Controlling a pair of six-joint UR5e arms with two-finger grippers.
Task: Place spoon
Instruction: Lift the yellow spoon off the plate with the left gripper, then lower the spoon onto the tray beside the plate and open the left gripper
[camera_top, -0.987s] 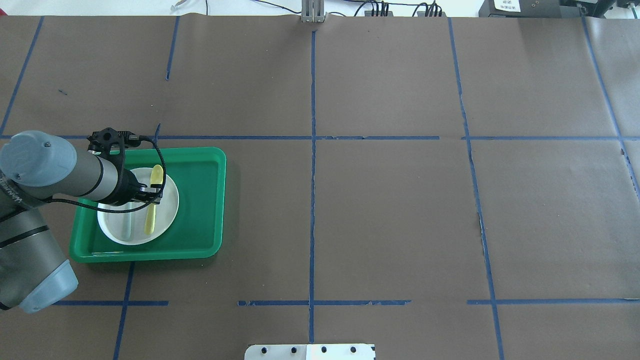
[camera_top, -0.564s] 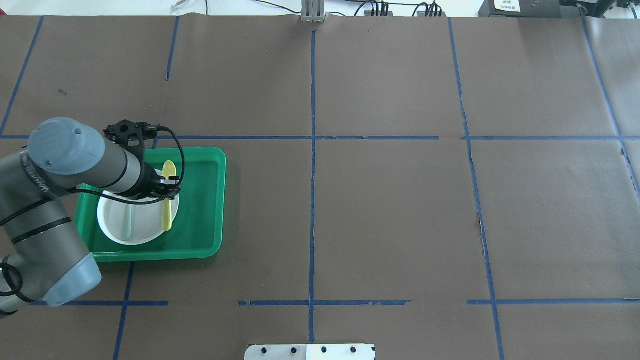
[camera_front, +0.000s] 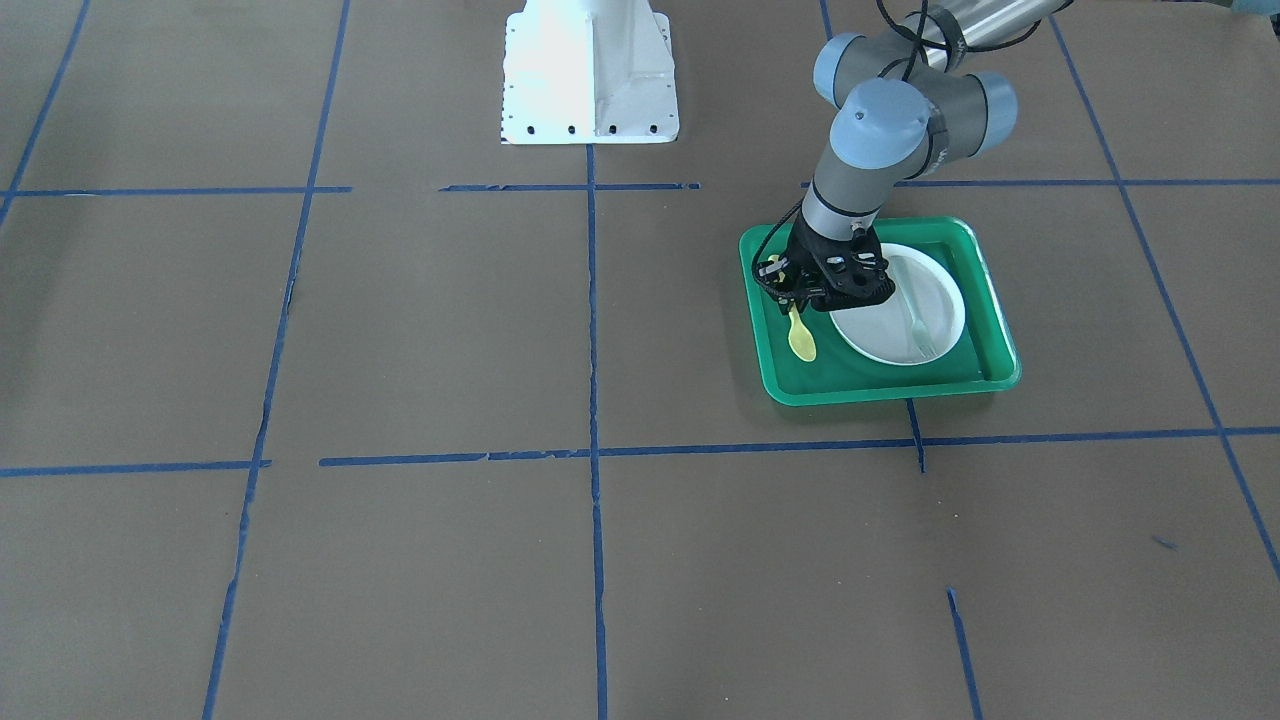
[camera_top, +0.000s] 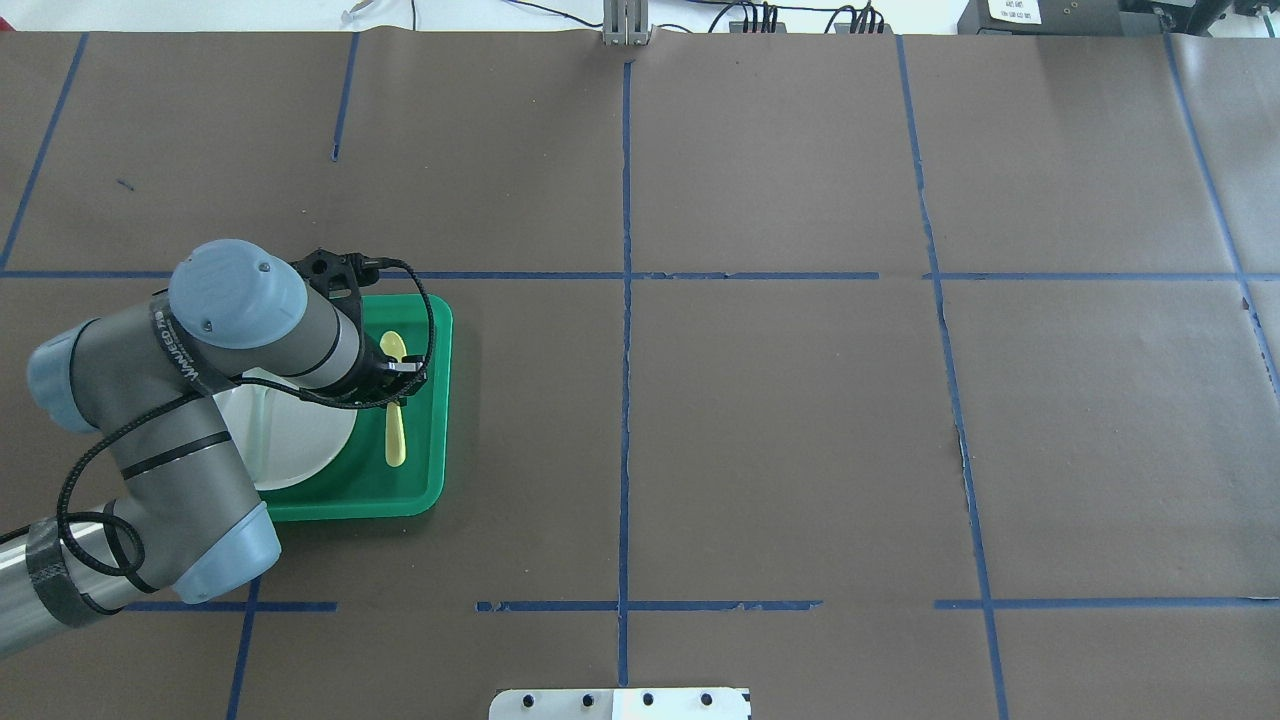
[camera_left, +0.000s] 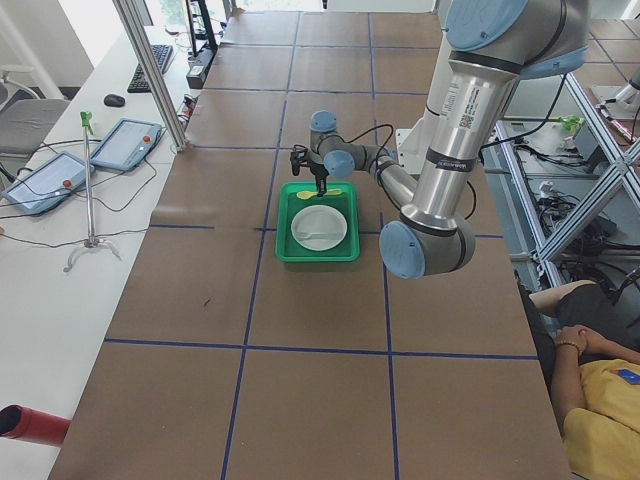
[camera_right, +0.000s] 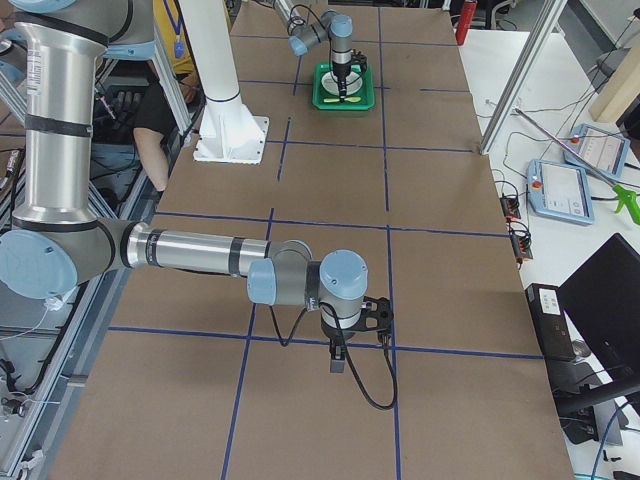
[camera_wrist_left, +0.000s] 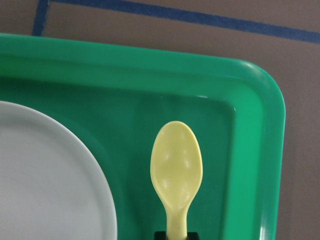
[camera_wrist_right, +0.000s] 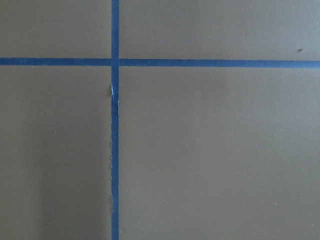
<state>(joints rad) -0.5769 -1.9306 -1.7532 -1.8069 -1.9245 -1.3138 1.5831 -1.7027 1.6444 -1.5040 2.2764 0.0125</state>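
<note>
The left pincer (camera_top: 402, 378) grips the yellow plastic spoon (camera_wrist_left: 176, 170) by its handle, near the bowl, over the green tray (camera_top: 440, 400) beside the white plate (camera_front: 900, 320). The spoon looks light, stiff and probably slick, so the slim handle suits the hold. I cannot tell the state of the right pincer (camera_right: 337, 358).

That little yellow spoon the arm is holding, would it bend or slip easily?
Probably light: the spoon looks small, thin and plastic. It seems fairly stiff, since its handle sticks straight out from the left gripper without sagging. Its glossy bowl suggests a slick surface, so it might swivel in that narrow pinch.
</note>
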